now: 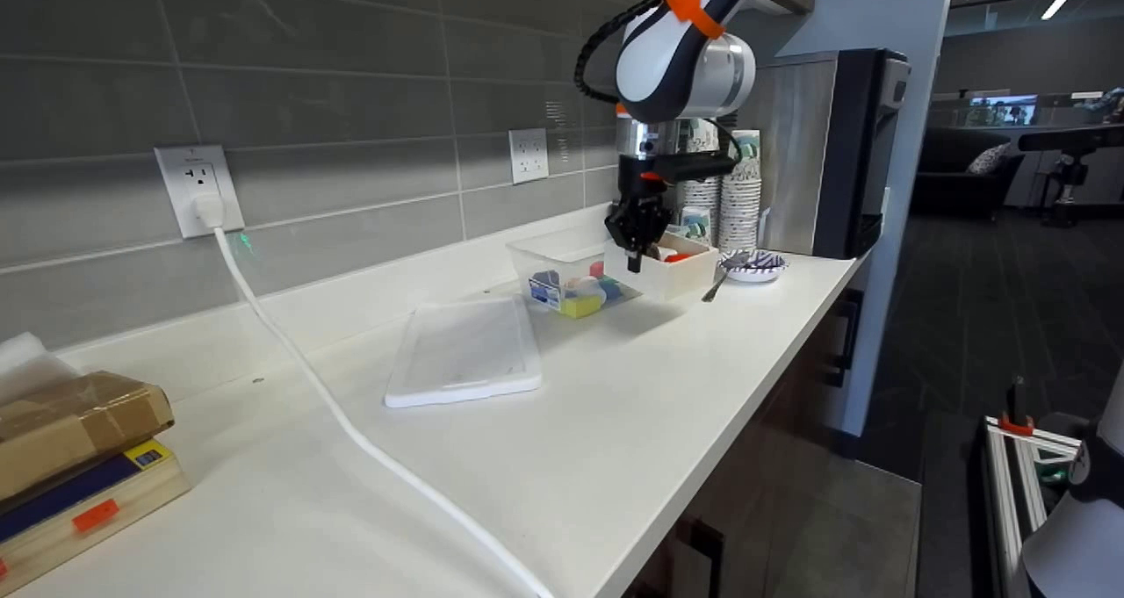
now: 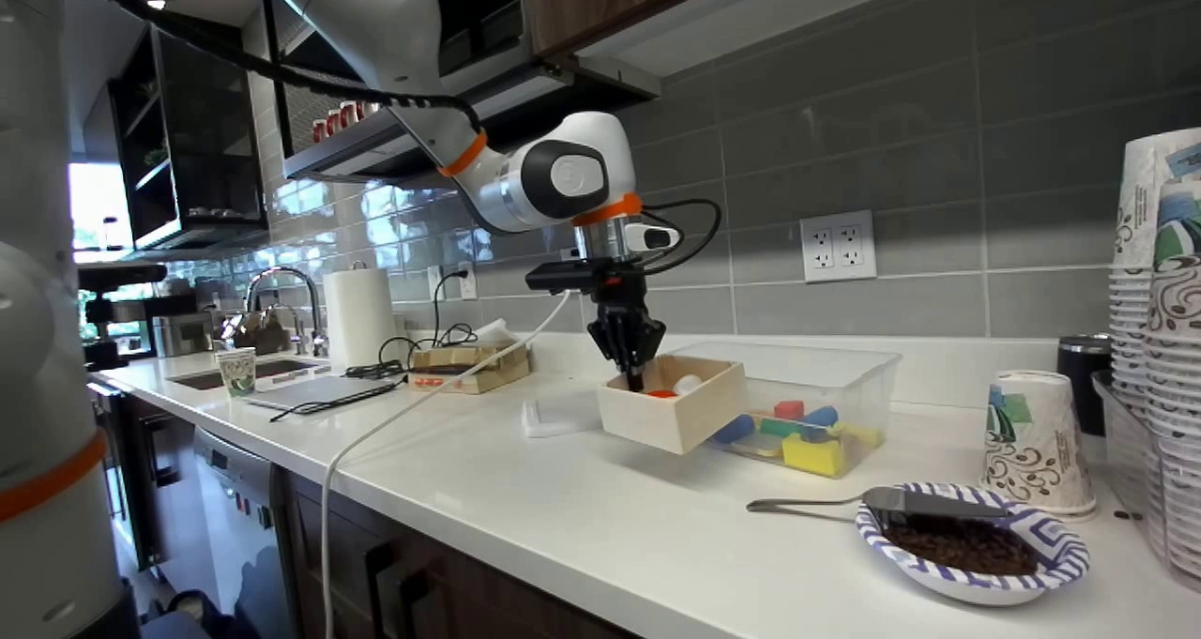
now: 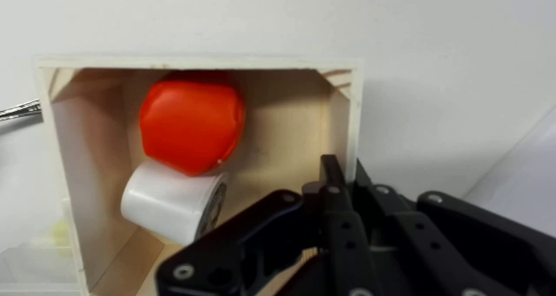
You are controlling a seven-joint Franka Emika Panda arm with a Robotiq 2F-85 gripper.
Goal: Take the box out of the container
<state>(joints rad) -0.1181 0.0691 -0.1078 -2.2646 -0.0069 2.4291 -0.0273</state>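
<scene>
The claw [image 2: 635, 376] pinches one wall of the wooden box [image 2: 674, 418], aloft over the counter [image 2: 582, 498]; next, by the back edge, the clear bin [image 2: 849, 386]; last, nearer the front edge, a bowl [image 2: 1058, 556]; the box looks already out; setting it down probably remains.

I'm pinching one wall of an open wooden box [image 3: 200, 63] in my gripper [image 3: 347, 169], one finger reaching inside and one outside. In it, a white coffee pod [image 3: 165, 202] is lying on its side, touching a glossy red rounded object [image 3: 191, 124]. Beyond the opposite wall a metal handle [image 3: 24, 109] is showing, and a blurred clear plastic bin [image 3: 37, 267] is showing lower down.
</scene>
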